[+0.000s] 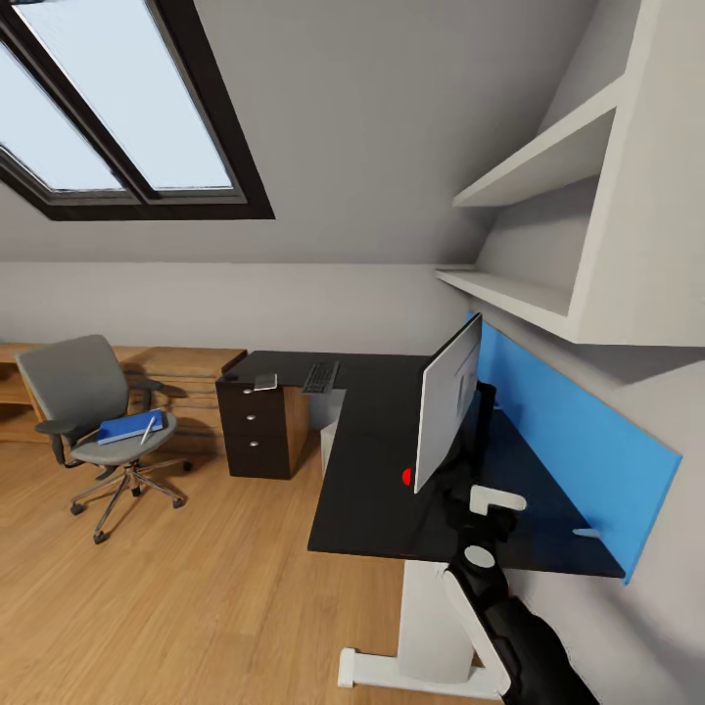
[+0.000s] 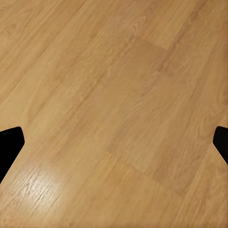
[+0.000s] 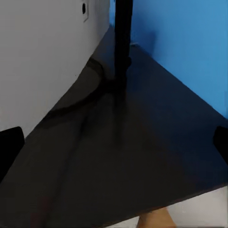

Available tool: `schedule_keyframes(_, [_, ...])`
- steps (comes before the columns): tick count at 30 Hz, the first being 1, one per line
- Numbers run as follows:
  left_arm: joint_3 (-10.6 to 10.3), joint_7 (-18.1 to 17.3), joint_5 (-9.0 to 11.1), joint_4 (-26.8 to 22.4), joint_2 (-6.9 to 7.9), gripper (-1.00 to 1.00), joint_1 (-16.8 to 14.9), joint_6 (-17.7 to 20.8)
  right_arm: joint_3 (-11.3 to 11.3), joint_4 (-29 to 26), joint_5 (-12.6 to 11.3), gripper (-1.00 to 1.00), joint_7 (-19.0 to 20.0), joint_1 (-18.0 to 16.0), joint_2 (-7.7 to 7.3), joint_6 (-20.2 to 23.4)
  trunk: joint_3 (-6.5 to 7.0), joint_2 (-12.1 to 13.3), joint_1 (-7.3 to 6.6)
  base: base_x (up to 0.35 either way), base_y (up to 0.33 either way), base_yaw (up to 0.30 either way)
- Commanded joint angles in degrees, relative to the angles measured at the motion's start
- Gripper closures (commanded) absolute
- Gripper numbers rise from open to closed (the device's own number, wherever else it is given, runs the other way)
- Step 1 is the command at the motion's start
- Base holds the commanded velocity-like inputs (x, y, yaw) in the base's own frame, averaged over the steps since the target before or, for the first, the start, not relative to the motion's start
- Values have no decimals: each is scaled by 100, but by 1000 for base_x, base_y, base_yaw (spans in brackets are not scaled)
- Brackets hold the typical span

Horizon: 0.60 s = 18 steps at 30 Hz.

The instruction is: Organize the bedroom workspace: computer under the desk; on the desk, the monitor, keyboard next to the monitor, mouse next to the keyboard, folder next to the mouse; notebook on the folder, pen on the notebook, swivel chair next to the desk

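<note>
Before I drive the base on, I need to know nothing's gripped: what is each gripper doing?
Left gripper: open, empty, over the wooden floor.
Right gripper: open, empty, above the desk behind the monitor.

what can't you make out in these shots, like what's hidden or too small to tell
- Black monitor screen: the head view shows its white-grey front only at a slant; what's on it is unclear.
- Small black mouse: a tiny speck on the glossy black desk in the head view, shape unclear.
- Thin dark grey notebook: too small for detail.
- Light grey tower computer: mostly hidden under the desk.
- Both hands: only dark fingertips at the wrist views' edges.
</note>
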Motion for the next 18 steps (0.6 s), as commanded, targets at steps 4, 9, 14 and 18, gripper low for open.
schedule_keyframes(4, [-50, 42, 43, -12, 6, -100, -4, -18, 210, -106, 27, -100, -55, 14, 142, 95, -8, -5, 0, 0, 0, 0])
schedule_keyframes(9, [-61, 34, 30, -13, -55, -100, -4, -33, 919, -2, 61, -100, -81, 21, 113, -506, -8, -5, 0, 0, 4, 0])
schedule_keyframes(14, [-67, 27, 15, -13, -137, -100, -4, -44, 956, 258, 509, -100, -77, 21, 122, -607, -8, -5, 0, 108, 193, 0])
schedule_keyframes(18, [-68, 27, 17, -13, -143, -100, -4, -45, 958, 285, 649, -100, -57, -19, 269, -580, -8, -5, 0, 171, 255, 0])
